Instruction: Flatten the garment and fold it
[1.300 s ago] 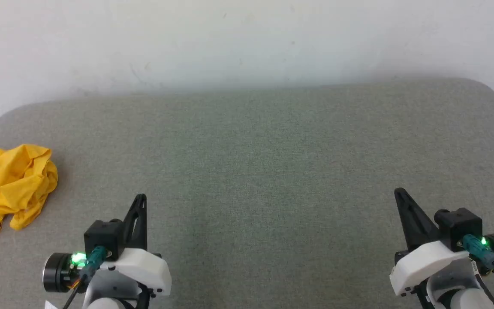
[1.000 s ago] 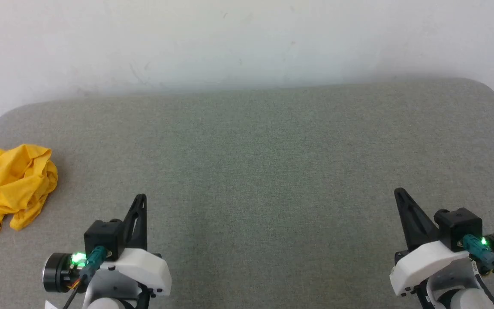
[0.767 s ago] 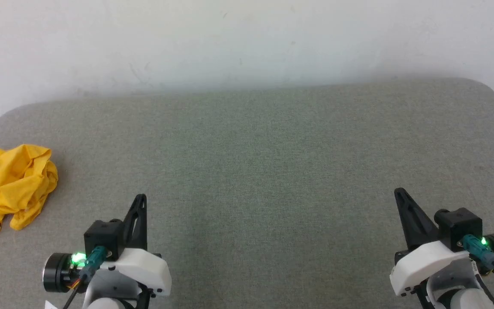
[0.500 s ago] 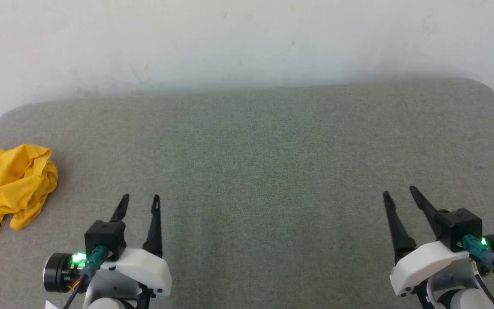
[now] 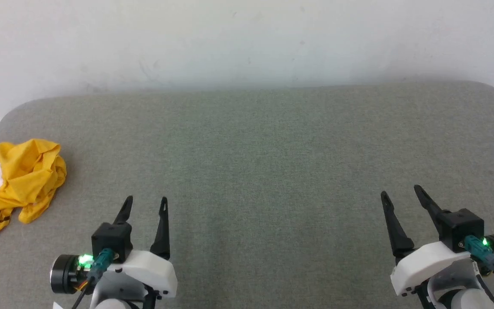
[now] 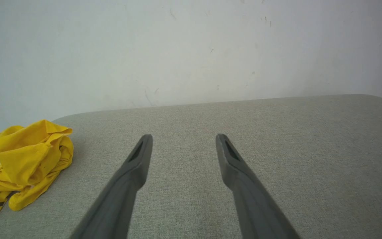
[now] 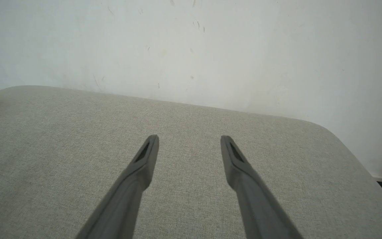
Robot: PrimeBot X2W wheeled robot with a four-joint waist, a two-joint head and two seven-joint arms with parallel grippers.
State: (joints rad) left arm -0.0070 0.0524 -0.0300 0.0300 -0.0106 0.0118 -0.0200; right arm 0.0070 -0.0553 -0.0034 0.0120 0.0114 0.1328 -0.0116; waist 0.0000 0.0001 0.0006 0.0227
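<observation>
At the far left edge of the grey bench [image 5: 272, 141], the T-shirt [image 5: 19, 180] lies crumpled, not yet flattened. The left end effector [image 5: 146, 200] and right end effector [image 5: 400, 191] hover with fingers spread wide, both empty (pre-grasp). Likely next: the left reaches over, pinches the cloth and drags it to the centre.

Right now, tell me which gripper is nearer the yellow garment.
Left. The left gripper is just right of the garment, apart from it; the right gripper is far across the grey surface.
</observation>
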